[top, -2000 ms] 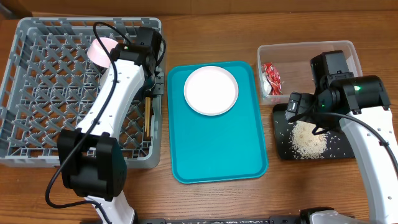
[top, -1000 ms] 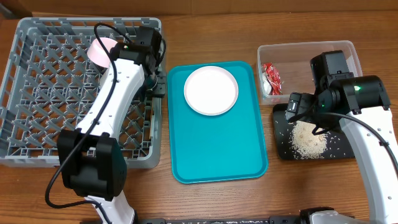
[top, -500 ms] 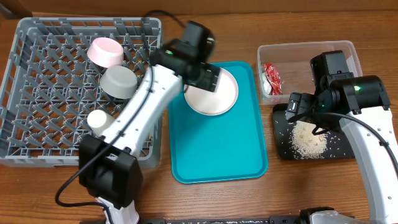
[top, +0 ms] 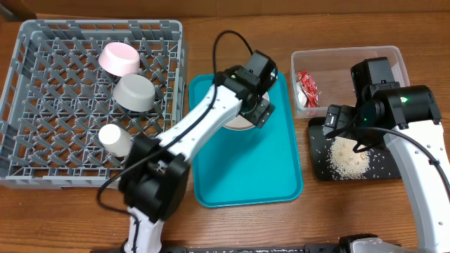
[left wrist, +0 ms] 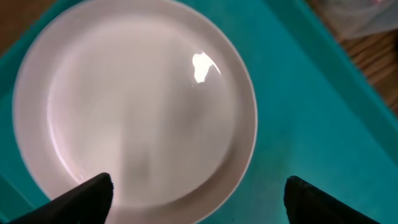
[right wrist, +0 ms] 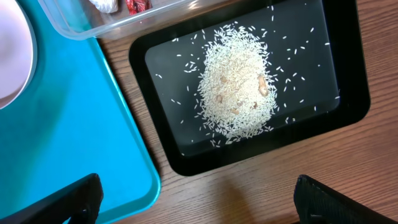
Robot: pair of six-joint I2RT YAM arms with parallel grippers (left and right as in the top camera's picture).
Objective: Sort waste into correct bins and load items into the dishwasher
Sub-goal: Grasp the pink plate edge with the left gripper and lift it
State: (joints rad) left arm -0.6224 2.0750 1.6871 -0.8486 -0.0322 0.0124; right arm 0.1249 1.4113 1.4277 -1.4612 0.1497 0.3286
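Note:
A white plate [left wrist: 137, 99] lies on the turquoise tray [top: 246, 169]. My left gripper [left wrist: 199, 205] hovers open over the plate's near rim, one finger above the plate and the other above the tray. In the overhead view the left gripper [top: 254, 98] covers most of the plate [top: 235, 125]. The grey dish rack [top: 21, 91] holds a pink bowl [top: 119, 58], a grey bowl [top: 135, 93] and a white cup [top: 114, 139]. The red-and-white wrapper [top: 307, 88] lies in the clear tub [top: 344, 56]. A heap of rice [right wrist: 236, 87] sits in the black tray [right wrist: 354, 93]. My right gripper [right wrist: 199, 202] is open and empty beside it.
The turquoise tray [right wrist: 68, 124] lies between the rack and the two bins, its corner close to the black tray [top: 320, 165]. The left arm stretches from the front edge across the rack's right side. Bare wooden table shows at the front.
My left arm has swung from the rack's right side to above the plate on the turquoise tray, and its jaws have opened. The right arm has not moved.

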